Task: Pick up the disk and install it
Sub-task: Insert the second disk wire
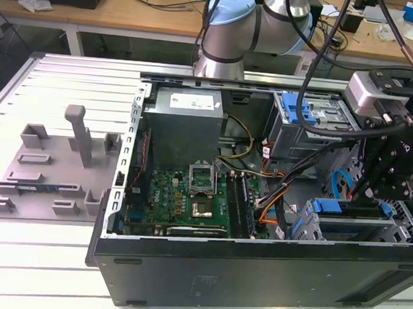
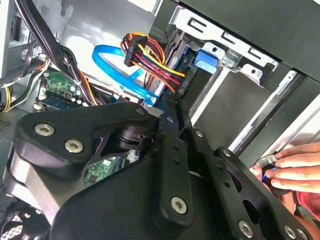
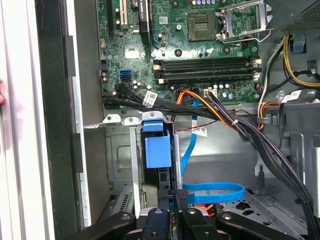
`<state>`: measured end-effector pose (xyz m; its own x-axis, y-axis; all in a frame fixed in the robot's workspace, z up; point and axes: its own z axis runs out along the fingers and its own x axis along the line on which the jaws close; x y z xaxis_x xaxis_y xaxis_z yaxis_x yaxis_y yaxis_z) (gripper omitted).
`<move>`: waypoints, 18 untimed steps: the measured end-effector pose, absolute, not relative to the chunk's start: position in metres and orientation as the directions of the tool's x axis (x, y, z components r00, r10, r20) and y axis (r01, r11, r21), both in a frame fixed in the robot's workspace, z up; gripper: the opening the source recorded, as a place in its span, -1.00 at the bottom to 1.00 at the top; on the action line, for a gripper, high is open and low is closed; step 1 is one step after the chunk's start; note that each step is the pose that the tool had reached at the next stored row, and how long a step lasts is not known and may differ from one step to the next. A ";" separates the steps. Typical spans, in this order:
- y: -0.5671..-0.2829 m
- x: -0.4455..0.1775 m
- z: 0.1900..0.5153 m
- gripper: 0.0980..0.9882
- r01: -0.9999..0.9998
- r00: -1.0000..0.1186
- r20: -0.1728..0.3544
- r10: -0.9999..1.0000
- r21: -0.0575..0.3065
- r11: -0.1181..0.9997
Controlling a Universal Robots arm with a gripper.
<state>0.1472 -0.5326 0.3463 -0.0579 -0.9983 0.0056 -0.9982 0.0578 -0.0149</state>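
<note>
Black two-fingered gripper (image 3: 175, 196), drawn narrow and, by appearance, clamped on the upper edge of the disk (image 3: 154, 151), a flat silver hard drive in a blue plastic frame, stood on edge. Disk partly down in a slot of the grey sheet-metal drive cage (image 3: 118, 160), at the case's near corner on the exterior view's right; blue frame tab proud of the cage rails, hence seating judged incomplete.

For a sound insertion: keep the disk parallel to the cage rails, press straight along the slot without twisting, and hold clear of the light-blue flat data cable (image 3: 212, 191) and the orange-and-yellow power lead bundle (image 2: 150, 57) just beside the slot. Risk, as a judgement: frame snagging on a rail if tilted.

Across the exterior view from its left: grey moulded plastic fixture tray (image 1: 48, 167) with upright posts, lying flat; open black tower computer case (image 1: 254, 276) on its side; inside it, a grey metal power-supply box (image 1: 184, 120), then a green motherboard (image 1: 189, 196), then the cage and gripper.

Support: white slatted metal table (image 1: 32, 277). Behind: wooden workbench (image 1: 132, 9) with loose cables. A person's hand (image 2: 295, 165) at the case's outer edge in the second wrist view.
</note>
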 end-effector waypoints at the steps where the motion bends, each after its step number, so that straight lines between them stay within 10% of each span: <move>1: -0.533 0.147 0.346 -0.86 -0.998 -0.058 0.005 -0.998 -0.015 0.058; 18: -0.533 0.147 0.361 -0.69 -0.999 -0.038 0.006 -0.999 -0.015 0.038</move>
<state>0.1474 -0.5326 0.3606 -0.0382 -0.9993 0.0056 -0.9992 0.0381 -0.0149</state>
